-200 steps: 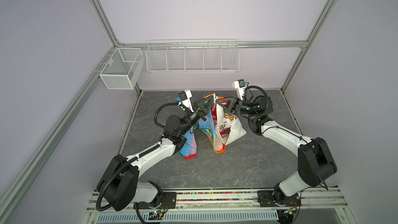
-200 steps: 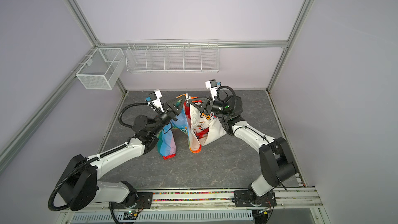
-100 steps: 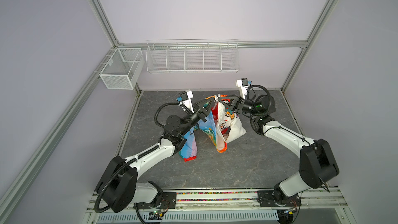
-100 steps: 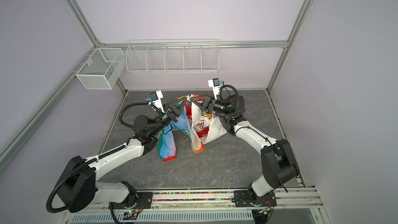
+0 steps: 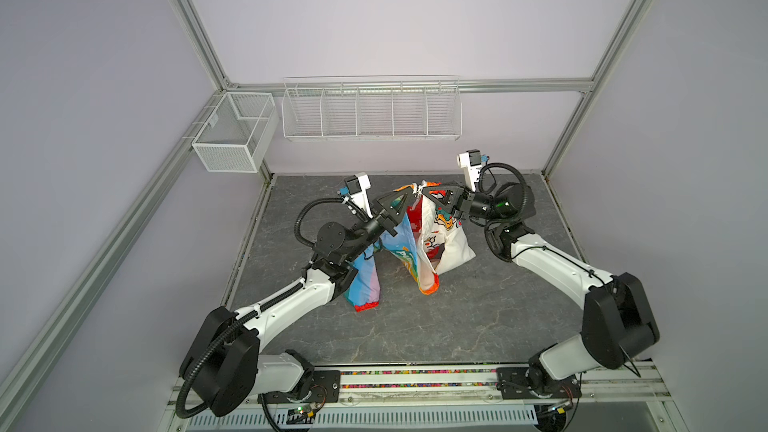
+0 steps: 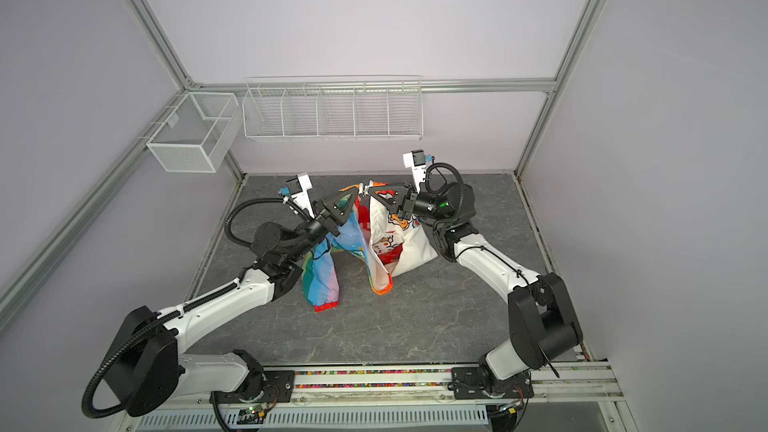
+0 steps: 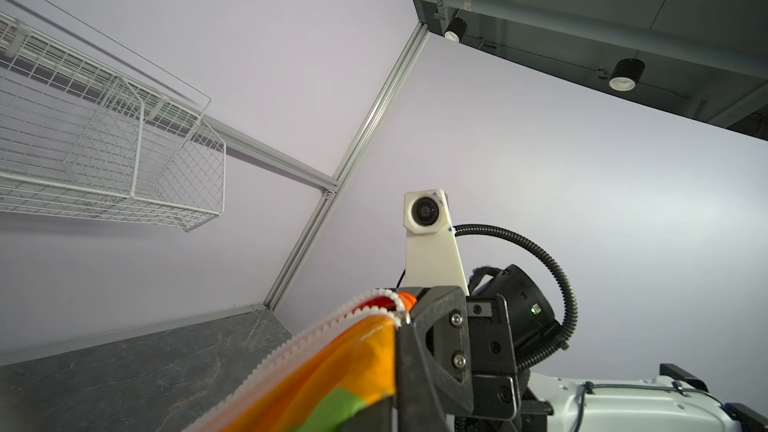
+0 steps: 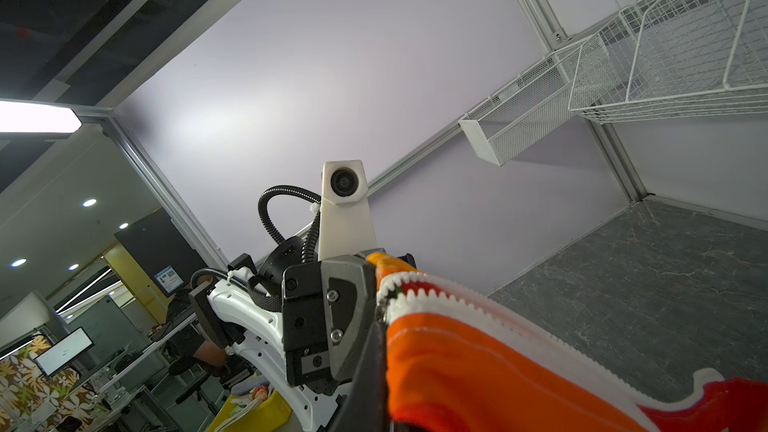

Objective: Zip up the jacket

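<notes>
The jacket (image 5: 415, 243) hangs toward twelve o'clock over the grey marbled tabletop (image 5: 457, 326), its hem touching. The left gripper (image 5: 409, 196) and right gripper (image 5: 422, 190) each pinch its top edge (tips nearly meeting). The walls are lilac, with a wire rack (image 5: 370, 110) at twelve and a mesh box (image 5: 232, 135) at ten.

In both top views: from high and well back, side by side, aimed down at the long white wire shelf basket (image 5: 371, 108) and dark grey marbled worktop (image 5: 415, 326) below it; nearly identical scene. From each wrist: low beneath that basket, tilted up, tight against the multicoloured child's jacket (image 7: 332, 367), facing the opposite arm's white camera mount (image 7: 428, 222).
</notes>
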`<state>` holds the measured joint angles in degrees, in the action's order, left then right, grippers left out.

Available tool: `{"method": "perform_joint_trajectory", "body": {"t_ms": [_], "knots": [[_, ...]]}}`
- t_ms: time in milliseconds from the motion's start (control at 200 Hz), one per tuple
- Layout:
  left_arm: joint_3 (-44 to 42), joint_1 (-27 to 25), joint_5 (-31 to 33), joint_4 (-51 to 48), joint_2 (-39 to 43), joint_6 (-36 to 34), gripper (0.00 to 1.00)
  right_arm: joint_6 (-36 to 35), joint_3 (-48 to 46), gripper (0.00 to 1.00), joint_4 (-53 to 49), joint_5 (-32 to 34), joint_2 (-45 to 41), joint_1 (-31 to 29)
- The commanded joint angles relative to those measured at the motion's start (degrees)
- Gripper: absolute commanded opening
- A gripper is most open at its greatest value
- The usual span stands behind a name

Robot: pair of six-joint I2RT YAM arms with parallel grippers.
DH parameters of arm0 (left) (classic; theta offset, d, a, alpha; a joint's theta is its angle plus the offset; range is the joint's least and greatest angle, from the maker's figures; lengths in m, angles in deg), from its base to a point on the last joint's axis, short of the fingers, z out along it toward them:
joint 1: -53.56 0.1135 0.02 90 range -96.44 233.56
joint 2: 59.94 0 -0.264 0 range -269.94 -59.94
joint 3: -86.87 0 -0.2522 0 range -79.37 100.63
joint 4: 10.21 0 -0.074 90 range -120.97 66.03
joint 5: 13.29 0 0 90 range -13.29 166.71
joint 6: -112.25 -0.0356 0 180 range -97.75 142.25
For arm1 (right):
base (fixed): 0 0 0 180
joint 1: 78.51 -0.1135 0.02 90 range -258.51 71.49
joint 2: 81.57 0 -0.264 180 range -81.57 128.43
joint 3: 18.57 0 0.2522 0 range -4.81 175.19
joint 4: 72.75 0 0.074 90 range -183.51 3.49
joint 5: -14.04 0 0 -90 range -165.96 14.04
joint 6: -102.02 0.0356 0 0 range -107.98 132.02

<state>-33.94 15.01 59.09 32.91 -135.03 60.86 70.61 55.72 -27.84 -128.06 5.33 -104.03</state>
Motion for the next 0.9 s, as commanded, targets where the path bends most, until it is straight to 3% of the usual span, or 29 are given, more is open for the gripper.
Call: {"method": "perform_joint_trajectory", "body": {"t_ms": [0,235,340,625,750,895], "knots": [[2.23,-0.13,-0.84,-2.31,1.44,-0.10,0.00,-4.47,-0.32,0.06,-3.53,1.71,-3.11,0.14],[6.75,1.27,-6.79,-8.72,-1.86,2.76,0.00,-14.35,-2.51,0.06,-12.76,8.62,-7.60,0.11],[5.33,1.45,-5.03,-8.19,-1.81,2.00,0.00,-17.65,-4.49,0.06,-15.59,13.22,-9.85,-0.01],[5.50,3.15,-4.74,-12.59,-1.41,1.63,0.00,-30.31,-4.91,0.06,-28.10,17.13,-14.97,-0.84],[4.35,3.28,-4.75,-11.78,-0.52,0.12,0.00,-31.51,-3.14,0.06,-33.84,17.25,-15.87,-0.84],[0.73,3.19,0.87,-9.64,2.54,0.19,0.00,-32.03,-0.55,0.07,-42.14,17.82,-16.29,-0.83]]}}
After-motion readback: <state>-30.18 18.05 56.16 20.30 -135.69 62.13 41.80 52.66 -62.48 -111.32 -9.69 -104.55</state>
